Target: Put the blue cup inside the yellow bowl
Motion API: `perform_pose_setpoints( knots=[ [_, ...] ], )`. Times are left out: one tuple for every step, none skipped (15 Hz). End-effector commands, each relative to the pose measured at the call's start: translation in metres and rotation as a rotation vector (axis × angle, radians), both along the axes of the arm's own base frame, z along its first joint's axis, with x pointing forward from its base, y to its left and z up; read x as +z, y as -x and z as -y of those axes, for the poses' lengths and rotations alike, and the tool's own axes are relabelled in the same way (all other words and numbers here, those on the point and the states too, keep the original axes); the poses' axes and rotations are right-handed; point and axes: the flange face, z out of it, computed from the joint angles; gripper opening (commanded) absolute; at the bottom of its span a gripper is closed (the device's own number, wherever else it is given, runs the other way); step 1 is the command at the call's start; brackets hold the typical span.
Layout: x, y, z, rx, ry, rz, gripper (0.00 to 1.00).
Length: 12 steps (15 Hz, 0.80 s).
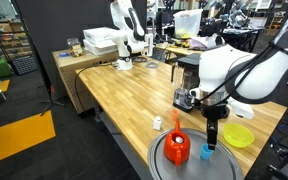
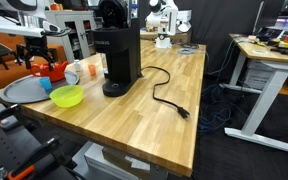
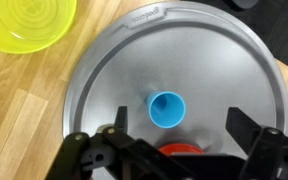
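Blue cup [image 3: 166,108] and red vessel [image 1: 178,148], grey tray [image 3: 114,70], yellow bowl [image 3: 24,22] apparently empty

A robotics lab, open-plan like a workshop: a long butcher-block bench [image 1: 114,90] with another white robot arm [image 1: 126,20] mounted further along it, height-adjustable desks [image 2: 269,55] cluttered with equipment, and storage shelves [image 1: 9,45] against the far wall

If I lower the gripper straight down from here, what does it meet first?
Most likely the blue cup, standing on the grey tray roughly between the fingers of the open gripper; depth is unclear.
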Motion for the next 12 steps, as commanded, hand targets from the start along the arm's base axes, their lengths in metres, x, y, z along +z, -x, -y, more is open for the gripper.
perform_pose_setpoints(
  knots=[
    [-0.009,-0.013,-0.008,-0.019,-0.012,-0.013,1.0],
    [-0.011,-0.014,-0.012,-0.018,-0.029,-0.025,1.0],
    [-0.011,-0.015,-0.015,-0.02,-0.047,-0.034,1.0],
    [-0.011,-0.016,-0.019,-0.023,-0.053,-0.035,1.0],
    [-0.011,-0.017,-0.02,-0.029,-0.058,-0.039,1.0],
    [-0.011,-0.017,-0.02,-0.034,-0.059,-0.04,1.0],
    [-0.011,-0.017,-0.018,-0.04,-0.059,-0.037,1.0],
    [-0.01,-0.017,-0.016,-0.046,-0.06,-0.038,1.0],
    [-0.011,-0.017,-0.013,-0.053,-0.061,-0.039,1.0],
    [-0.011,-0.017,-0.012,-0.057,-0.065,-0.042,1.0],
    [-0.012,-0.017,-0.011,-0.061,-0.069,-0.046,1.0],
    [-0.013,-0.016,-0.011,-0.061,-0.072,-0.049,1.0]
  ],
)
